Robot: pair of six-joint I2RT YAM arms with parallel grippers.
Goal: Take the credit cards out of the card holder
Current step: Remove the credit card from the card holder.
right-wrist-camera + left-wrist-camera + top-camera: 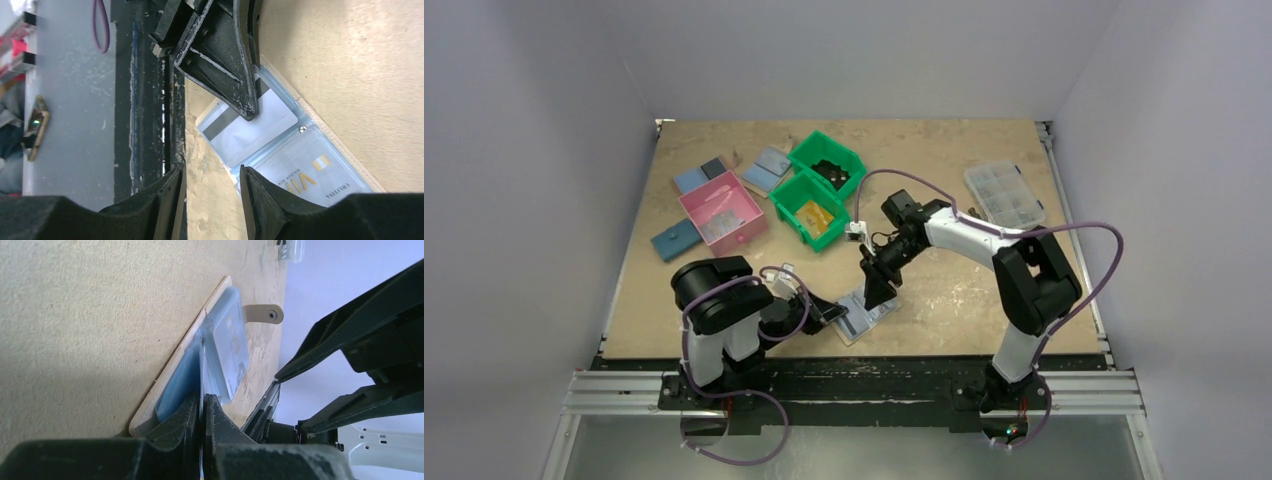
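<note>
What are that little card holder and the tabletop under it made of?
The card holder: clear glossy plastic sleeves, since cards show through, on a beige backing, perhaps leather or fabric. The table: probably pressed wood board, matt, pale, speckled and scuffed.

The card holder (861, 321) lies opened flat on the desk near its front edge. Its beige-tan rim shows around a pale-blue lining and clear sleeves that face up, and its tan snap strap (262, 314) lies flat on the desk, sticking out from one side. A white card (267, 134) with a dark magnetic stripe sits stripe side up in one clear sleeve. Just across the fold, a pale card (320, 174) with a gold chip and gold lettering lies in the next sleeve, both tucked in.
</note>
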